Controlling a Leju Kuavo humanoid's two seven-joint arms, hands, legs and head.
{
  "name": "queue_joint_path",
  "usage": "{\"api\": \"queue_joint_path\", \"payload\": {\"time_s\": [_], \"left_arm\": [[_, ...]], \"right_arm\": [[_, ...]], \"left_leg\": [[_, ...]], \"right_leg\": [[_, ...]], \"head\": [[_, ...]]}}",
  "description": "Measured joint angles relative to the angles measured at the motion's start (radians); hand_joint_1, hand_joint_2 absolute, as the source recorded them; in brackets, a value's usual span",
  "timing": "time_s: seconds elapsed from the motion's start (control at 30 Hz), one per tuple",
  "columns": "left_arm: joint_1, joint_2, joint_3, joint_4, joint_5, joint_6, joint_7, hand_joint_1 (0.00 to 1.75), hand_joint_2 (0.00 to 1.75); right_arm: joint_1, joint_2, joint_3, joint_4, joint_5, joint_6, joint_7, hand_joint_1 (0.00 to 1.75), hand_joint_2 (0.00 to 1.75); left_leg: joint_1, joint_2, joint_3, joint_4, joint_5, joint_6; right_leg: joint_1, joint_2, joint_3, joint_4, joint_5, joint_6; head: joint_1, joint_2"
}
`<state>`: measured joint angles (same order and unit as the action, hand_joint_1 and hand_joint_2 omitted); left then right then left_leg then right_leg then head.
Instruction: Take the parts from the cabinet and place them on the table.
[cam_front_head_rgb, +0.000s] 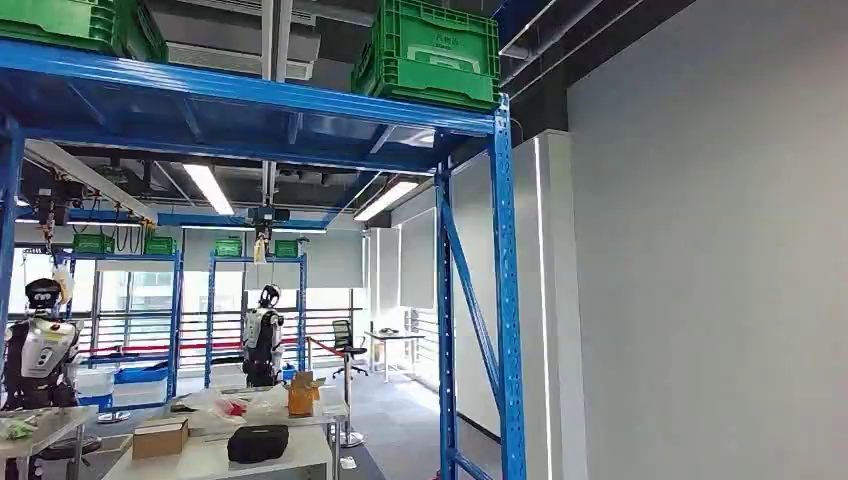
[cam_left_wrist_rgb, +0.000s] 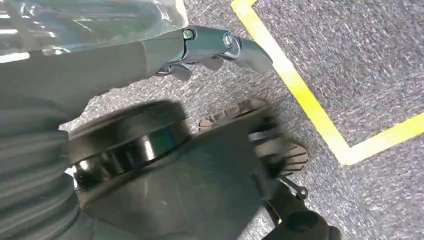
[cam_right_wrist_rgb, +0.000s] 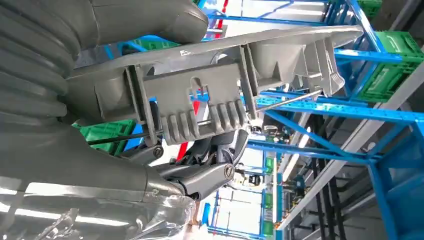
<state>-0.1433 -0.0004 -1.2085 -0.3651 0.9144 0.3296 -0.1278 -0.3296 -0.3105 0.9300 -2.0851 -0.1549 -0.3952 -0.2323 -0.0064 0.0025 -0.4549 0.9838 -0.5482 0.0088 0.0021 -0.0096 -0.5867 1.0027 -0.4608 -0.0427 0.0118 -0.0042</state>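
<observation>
My right hand (cam_right_wrist_rgb: 100, 160) holds a long grey plastic part (cam_right_wrist_rgb: 220, 95) with ribs, clips and a thin metal rod. The thumb (cam_right_wrist_rgb: 150, 20) lies on one side of the part and the dark fingers (cam_right_wrist_rgb: 205, 175) on the other. My left hand (cam_left_wrist_rgb: 210, 42) hangs over the floor with a finger stretched out and nothing in it. In the head view the blue rack (cam_front_head_rgb: 505, 300) stands close ahead, and a white table (cam_front_head_rgb: 220, 458) sits low at the left.
Green crates (cam_front_head_rgb: 430, 55) stand on top of the rack. The table carries a cardboard box (cam_front_head_rgb: 160, 437) and a black bag (cam_front_head_rgb: 258, 443). Two other robots (cam_front_head_rgb: 262, 345) stand further back. A white wall (cam_front_head_rgb: 720, 260) is on the right. Yellow tape (cam_left_wrist_rgb: 300, 95) marks the carpet.
</observation>
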Motion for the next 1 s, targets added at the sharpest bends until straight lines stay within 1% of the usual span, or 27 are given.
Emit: {"api": "queue_joint_path", "payload": {"time_s": [0.03, 0.1, 0.13, 0.17, 0.2, 0.23, 0.27, 0.3, 0.33, 0.37, 0.4, 0.43, 0.47, 0.5, 0.57, 0.6, 0.63, 0.67, 0.7, 0.77, 0.8, 0.83, 0.87, 0.9, 0.93, 0.97, 1.0], "left_arm": [[-0.002, -0.002, 0.0, 0.0, 0.0, 0.0, 0.0, 0.0, 1.75], [0.002, -0.002, 0.0, 0.0, 0.0, 0.0, 0.0, 0.0, 1.75], [0.004, -0.002, 0.0, 0.0, 0.0, 0.0, 0.0, 0.0, 1.75], [0.002, -0.002, 0.0, 0.0, 0.001, 0.001, 0.0, 0.0, 1.75], [0.002, -0.003, 0.0, 0.0, 0.001, 0.001, 0.0, 0.0, 1.75], [0.002, -0.004, 0.0, 0.0, 0.0, 0.001, 0.001, 0.0, 1.75], [0.002, -0.005, 0.0, 0.0, -0.002, 0.001, 0.002, 0.0, 1.75], [0.004, -0.005, 0.0, 0.0, -0.005, 0.002, 0.002, 0.0, 1.75], [0.005, -0.005, 0.0, 0.0, -0.007, 0.003, 0.003, 0.0, 1.75], [0.005, -0.005, 0.0, 0.0, -0.009, 0.005, 0.004, 0.0, 1.75], [0.005, -0.005, 0.0, 0.0, -0.009, 0.005, 0.005, 0.0, 1.75], [0.005, -0.006, 0.0, 0.0, -0.01, 0.006, 0.006, 0.0, 1.75], [0.004, -0.006, -0.001, 0.0, -0.011, 0.006, 0.006, 0.0, 1.75], [0.004, -0.008, -0.001, 0.0, -0.012, 0.007, 0.006, 0.0, 1.75], [0.004, -0.009, -0.002, 0.0, -0.013, 0.012, 0.008, 0.0, 1.75], [0.004, -0.01, -0.003, 0.0, -0.013, 0.014, 0.008, 0.0, 1.75], [0.005, -0.009, -0.005, 0.0, -0.013, 0.015, 0.008, 0.0, 1.75], [0.005, -0.009, -0.007, 0.0, -0.013, 0.015, 0.008, 0.0, 1.75], [0.005, -0.009, -0.008, 0.0, -0.013, 0.015, 0.008, 0.0, 1.75], [0.005, -0.009, -0.011, 0.0, -0.013, 0.015, 0.008, 0.0, 1.75], [0.005, -0.009, -0.013, 0.0, -0.013, 0.015, 0.008, 0.0, 1.75], [0.005, -0.009, -0.015, 0.0, -0.013, 0.016, 0.008, 0.0, 1.75], [0.005, -0.009, -0.016, 0.0, -0.013, 0.015, 0.008, 0.0, 1.75], [0.005, -0.009, -0.017, 0.0, -0.013, 0.015, 0.008, 0.0, 1.75], [0.005, -0.009, -0.017, 0.0, -0.012, 0.016, 0.008, 0.0, 1.75], [0.004, -0.009, -0.017, 0.0, -0.011, 0.018, 0.008, 0.0, 1.75], [0.002, -0.008, -0.017, 0.0, -0.009, 0.019, 0.008, 0.0, 1.75]], "right_arm": [[0.0, 0.0, -0.001, 0.0, 0.0, -0.001, 0.0, 1.75, 1.75], [0.0, 0.0, -0.002, 0.0, 0.001, -0.002, -0.001, 1.75, 1.75], [0.0, 0.0, -0.004, 0.0, 0.003, -0.003, -0.001, 1.75, 1.75], [0.003, -0.001, -0.005, 0.0, 0.004, -0.004, -0.001, 1.75, 1.75], [0.003, -0.001, -0.006, 0.0, 0.005, -0.006, -0.001, 1.75, 1.75], [0.005, -0.001, -0.006, 0.0, 0.008, -0.008, 0.0, 1.75, 1.75], [0.01, -0.002, -0.006, 0.0, 0.014, -0.011, 0.003, 1.75, 1.75], [0.016, -0.002, -0.006, 0.0, 0.019, -0.014, 0.005, 1.75, 1.75], [0.02, -0.003, -0.006, 0.0, 0.024, -0.017, 0.008, 1.75, 1.75], [0.021, -0.004, -0.006, 0.0, 0.028, -0.02, 0.01, 1.75, 1.75], [0.021, -0.006, -0.006, 0.0, 0.031, -0.022, 0.01, 1.75, 1.75], [0.021, -0.006, -0.006, 0.0, 0.032, -0.023, 0.01, 1.75, 1.75], [0.021, -0.006, -0.007, -0.002, 0.034, -0.024, 0.01, 1.75, 1.75], [0.02, -0.006, -0.007, -0.004, 0.038, -0.025, 0.012, 1.75, 1.75], [0.024, -0.008, -0.007, -0.01, 0.043, -0.026, 0.018, 1.75, 1.75], [0.025, -0.008, -0.007, -0.011, 0.043, -0.027, 0.023, 1.75, 1.75], [0.025, -0.008, -0.007, -0.011, 0.044, -0.028, 0.024, 1.75, 1.75], [0.024, -0.008, -0.007, -0.011, 0.045, -0.028, 0.024, 1.75, 1.75], [0.025, -0.008, -0.007, -0.012, 0.045, -0.028, 0.025, 1.75, 1.75], [0.027, -0.008, -0.006, -0.014, 0.046, -0.028, 0.025, 1.75, 1.75], [0.029, -0.008, -0.006, -0.014, 0.046, -0.028, 0.025, 1.75, 1.75], [0.031, -0.008, -0.006, -0.014, 0.046, -0.028, 0.026, 1.75, 1.75], [0.032, -0.008, -0.006, -0.014, 0.046, -0.028, 0.026, 1.75, 1.75], [0.032, -0.008, -0.006, -0.014, 0.046, -0.028, 0.026, 1.75, 1.75], [0.032, -0.008, -0.006, -0.014, 0.046, -0.028, 0.026, 1.75, 1.75], [0.032, -0.008, -0.006, -0.015, 0.046, -0.028, 0.026, 1.75, 1.75], [0.033, -0.008, -0.006, -0.017, 0.047, -0.028, 0.026, 1.75, 1.75]], "left_leg": [[0.0, 0.001, -0.002, -0.007, 0.008, -0.001], [-0.006, 0.0, -0.009, -0.008, 0.017, 0.01], [0.0, 0.002, -0.021, -0.019, 0.031, 0.017], [0.003, 0.007, -0.026, -0.022, 0.042, 0.021], [0.004, 0.007, -0.039, -0.022, 0.049, 0.029], [0.003, 0.007, -0.05, -0.021, 0.057, 0.03], [0.003, 0.007, -0.062, -0.021, 0.066, 0.032], [0.003, 0.007, -0.074, -0.02, 0.074, 0.031], [0.003, 0.007, -0.087, -0.019, 0.084, 0.03], [0.003, 0.008, -0.1, -0.016, 0.092, 0.028], [0.003, 0.008, -0.106, -0.012, 0.099, 0.026], [0.003, 0.007, -0.118, -0.006, 0.105, 0.024], [0.003, 0.007, -0.127, 0.001, 0.109, 0.021], [-0.003, 0.007, -0.139, 0.01, 0.112, 0.016], [-0.001, 0.007, -0.147, 0.013, 0.127, 0.002], [0.001, 0.008, -0.149, 0.011, 0.134, -0.003], [0.0, 0.007, -0.15, 0.011, 0.139, -0.01], [0.003, 0.002, -0.156, 0.022, 0.117, -0.016], [0.004, 0.001, -0.168, 0.056, 0.069, -0.024], [0.011, 0.002, -0.213, 0.212, -0.045, -0.036], [0.012, 0.002, -0.23, 0.285, -0.076, -0.039], [0.012, 0.002, -0.229, 0.318, -0.077, -0.04], [0.013, 0.002, -0.21, 0.311, -0.055, -0.04], [0.013, 0.002, -0.17, 0.264, -0.018, -0.038], [0.013, 0.002, -0.113, 0.182, 0.017, -0.033], [0.011, 0.001, -0.048, 0.088, 0.034, -0.026], [0.007, -0.001, -0.006, 0.015, 0.003, -0.017]], "right_leg": [[0.001, -0.002, -0.002, 0.002, 0.006, 0.007], [-0.003, -0.002, -0.002, -0.003, 0.019, 0.02], [-0.002, -0.001, -0.006, -0.002, 0.02, 0.027], [-0.004, 0.003, -0.015, 0.012, -0.005, 0.032], [-0.005, 0.004, -0.03, 0.053, -0.056, 0.037], [-0.008, 0.004, -0.055, 0.128, -0.118, 0.041], [-0.008, 0.004, -0.079, 0.207, -0.165, 0.044], [-0.008, 0.004, -0.095, 0.273, -0.188, 0.046], [-0.008, 0.004, -0.094, 0.303, -0.181, 0.047], [-0.008, 0.004, -0.07, 0.286, -0.149, 0.046], [-0.008, 0.004, -0.028, 0.228, -0.112, 0.043], [-0.007, 0.004, 0.031, 0.137, -0.079, 0.039], [-0.006, 0.004, 0.091, 0.044, -0.066, 0.033], [-0.003, 0.003, 0.129, -0.022, -0.084, 0.027], [0.0, 0.005, 0.119, -0.031, -0.086, 0.019], [0.002, 0.006, 0.114, -0.028, -0.081, 0.012], [-0.002, 0.004, 0.11, -0.034, -0.071, 0.002], [-0.007, 0.0, 0.105, -0.036, -0.061, -0.004], [-0.007, 0.0, 0.096, -0.036, -0.054, -0.011], [-0.006, -0.001, 0.075, -0.033, -0.037, -0.015], [-0.006, -0.001, 0.062, -0.03, -0.029, -0.014], [-0.006, -0.001, 0.048, -0.025, -0.022, -0.014], [-0.006, -0.001, 0.033, -0.019, -0.017, -0.013], [-0.006, -0.001, 0.019, -0.011, -0.011, -0.011], [-0.006, 0.0, 0.008, -0.005, -0.007, -0.009], [-0.005, 0.0, 0.0, 0.001, -0.003, -0.006], [-0.003, 0.0, -0.006, 0.005, 0.001, -0.001]], "head": [[-0.001, 0.0], [0.0, 0.0], [0.001, 0.0], [0.0, 0.0], [-0.005, 0.0], [-0.007, 0.0], [-0.008, 0.0], [-0.01, 0.0], [-0.012, 0.0], [-0.014, 0.0], [-0.016, 0.0], [-0.018, 0.0], [-0.019, 0.0], [-0.018, 0.0], [-0.017, 0.0], [-0.017, 0.0], [-0.017, 0.0], [-0.016, 0.0], [-0.011, 0.0], [-0.007, 0.0], [-0.006, 0.0], [-0.005, 0.0], [-0.003, 0.0], [-0.001, 0.0], [-0.001, 0.0], [0.002, 0.0], [0.0, 0.0]]}}
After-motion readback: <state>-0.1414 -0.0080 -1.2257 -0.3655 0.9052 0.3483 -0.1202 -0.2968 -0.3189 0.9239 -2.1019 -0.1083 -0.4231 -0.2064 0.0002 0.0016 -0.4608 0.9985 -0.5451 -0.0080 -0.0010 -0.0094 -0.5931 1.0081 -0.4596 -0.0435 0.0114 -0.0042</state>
